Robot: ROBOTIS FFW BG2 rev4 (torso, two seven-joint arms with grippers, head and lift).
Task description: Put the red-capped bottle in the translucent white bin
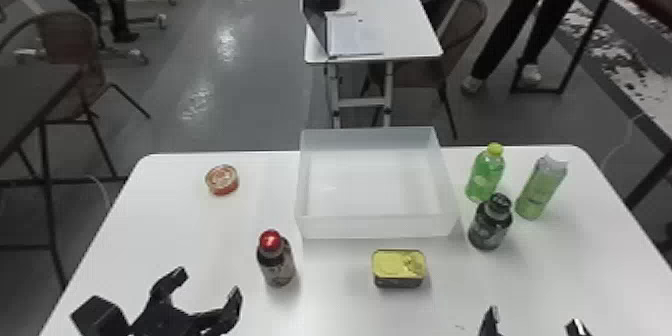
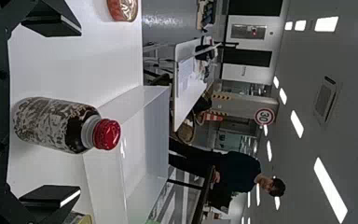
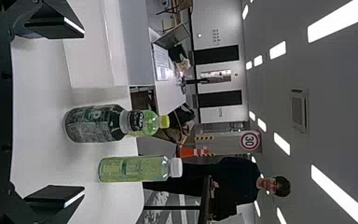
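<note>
left hand (image 1: 205, 287): spread wide, short of the red-capped bottle (image 1: 277, 265); best advanced low and level, fingers either side of the label, closed squarely before lifting. that bottle: upright on the bench (image 1: 335, 305), lettering not legible. translucent white bin (image 1: 377, 227): beyond it; near wall to be cleared. dark bottle (image 1: 487, 230): printed label. right hand (image 1: 535, 319): fingers apart, nothing between.
</note>
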